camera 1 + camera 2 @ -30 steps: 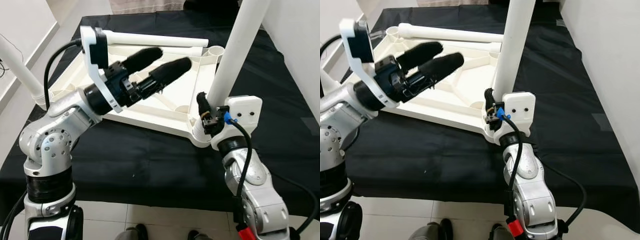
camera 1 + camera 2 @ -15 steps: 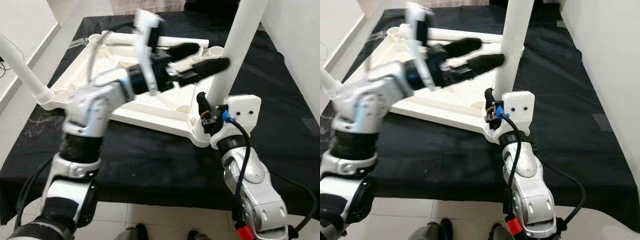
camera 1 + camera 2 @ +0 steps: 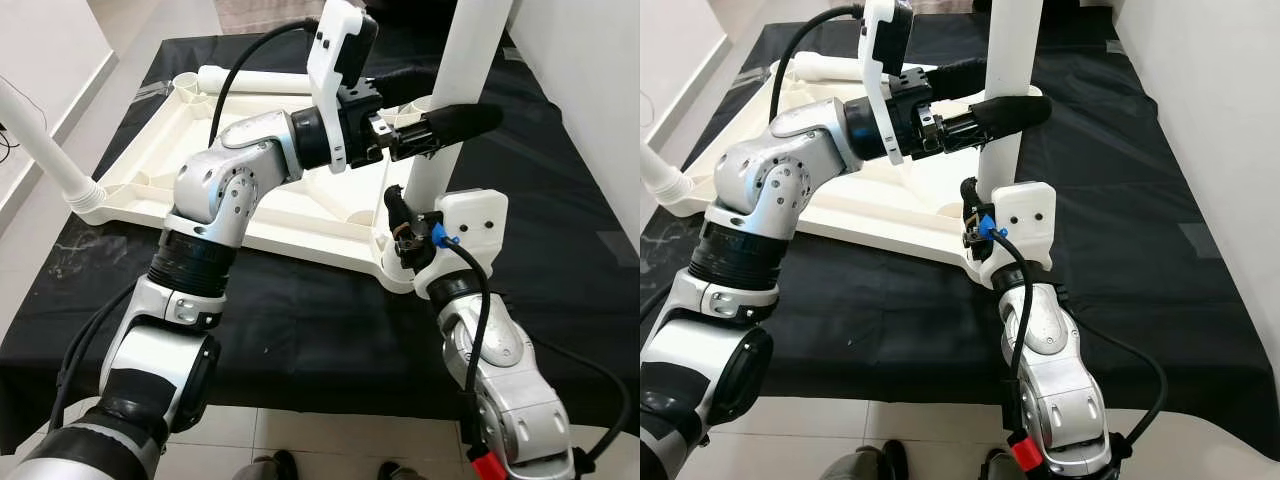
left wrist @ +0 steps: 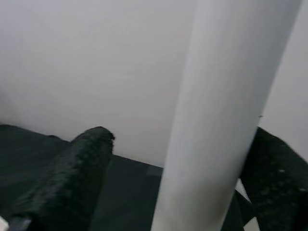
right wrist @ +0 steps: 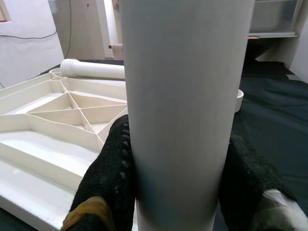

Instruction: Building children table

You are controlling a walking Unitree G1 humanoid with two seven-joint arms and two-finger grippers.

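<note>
Upright white plastic table leg (image 3: pixel 455 110) seated in corner socket of upturned white ribbed tabletop (image 3: pixel 160 165). Clamped low by right gripper (image 5: pixel 173 192) for steadiness; straddled higher by spread left gripper (image 3: pixel 440 105), 2 fingers apart.

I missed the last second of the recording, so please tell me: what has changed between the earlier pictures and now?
The left hand swung from above the upturned table top across to the right, and its open fingers now stand on both sides of the upright white leg, not yet closed on it. The right hand stays clamped on the same leg lower down, near the corner socket. The table top and the leg lying at its far edge did not move.
</note>
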